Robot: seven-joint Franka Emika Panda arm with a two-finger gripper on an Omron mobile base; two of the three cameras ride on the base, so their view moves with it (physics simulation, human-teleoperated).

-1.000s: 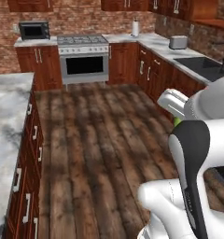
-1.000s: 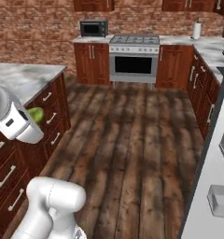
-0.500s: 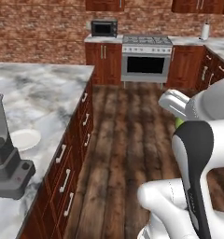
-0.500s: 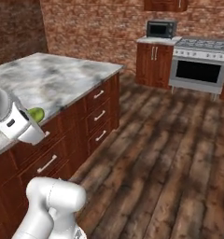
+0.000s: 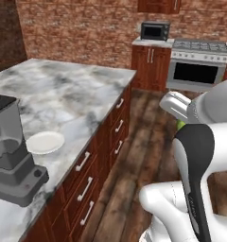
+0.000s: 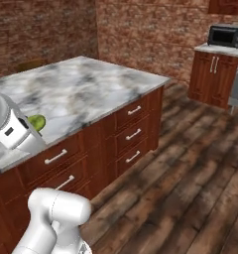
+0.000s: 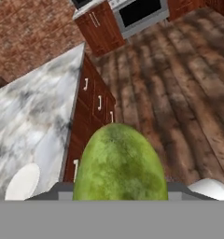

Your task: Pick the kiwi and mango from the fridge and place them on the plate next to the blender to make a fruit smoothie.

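Marble tabletop (image 5: 73,90) fills the left of your left base view, with the grey blender (image 5: 11,151) at its near end and the white plate (image 5: 45,142) just beside it, while a sliver of green fruit (image 5: 180,125) peeks out beside the white arm on the right. From your right base view, you see that same green fruit (image 6: 36,122) tucked against the arm's white hand, over the tabletop's (image 6: 86,89) near edge. Looking through your hand view, the gripper (image 7: 119,186) is clamped on the big green mango (image 7: 119,163), which hangs above the wooden floor (image 7: 179,93) beside the drawers (image 7: 93,107), the plate (image 7: 23,182) lying low on the left.
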